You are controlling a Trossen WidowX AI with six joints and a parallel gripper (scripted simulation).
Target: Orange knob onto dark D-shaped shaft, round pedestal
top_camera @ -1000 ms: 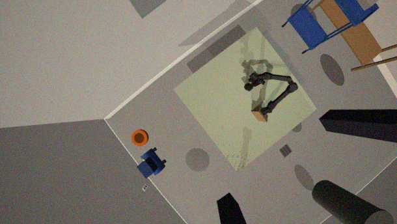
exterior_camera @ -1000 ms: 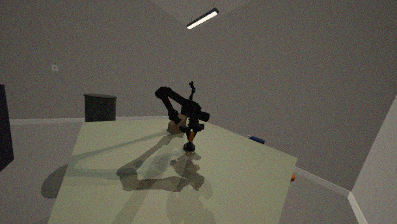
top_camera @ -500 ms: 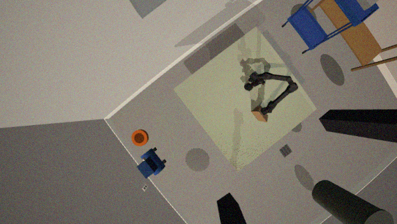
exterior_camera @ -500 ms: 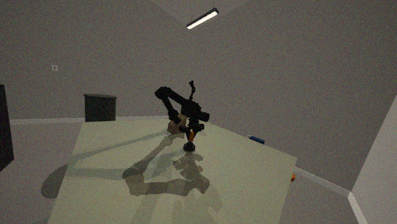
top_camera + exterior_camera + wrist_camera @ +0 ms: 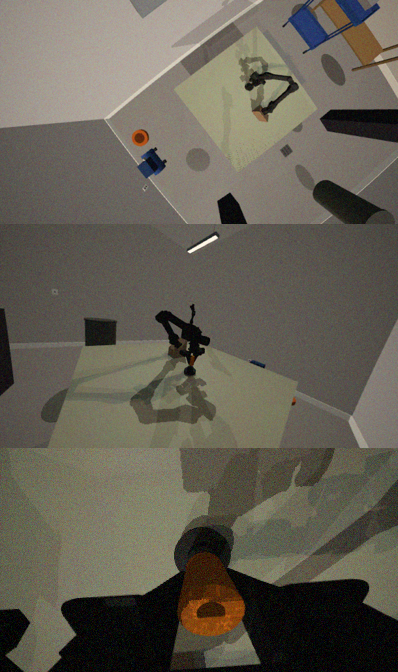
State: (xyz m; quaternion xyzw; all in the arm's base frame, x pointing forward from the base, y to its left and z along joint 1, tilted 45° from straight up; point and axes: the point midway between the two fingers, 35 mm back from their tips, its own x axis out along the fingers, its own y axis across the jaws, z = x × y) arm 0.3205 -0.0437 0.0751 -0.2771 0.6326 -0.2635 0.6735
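Observation:
The orange knob [image 5: 192, 360] [image 5: 207, 580] stands upright between the fingers of my gripper [image 5: 192, 362], which is shut on it. In the wrist view its upper end faces the camera and shows a D-shaped hole with the flat side toward the bottom of the picture. The dark round pedestal [image 5: 190, 372] [image 5: 180, 550] is on the table, just below the knob's lower end. The knob and fingers hide much of the pedestal and shaft; I cannot tell whether knob and shaft touch. In the top view the arm hides the knob and pedestal.
The pale green table [image 5: 209, 98] [image 5: 107, 426] carries the arm's brown base block [image 5: 260, 115] [image 5: 173, 351]. The arm's shadows fall across the table around the pedestal. Blue chairs, a wooden bench and dark furniture stand off the table.

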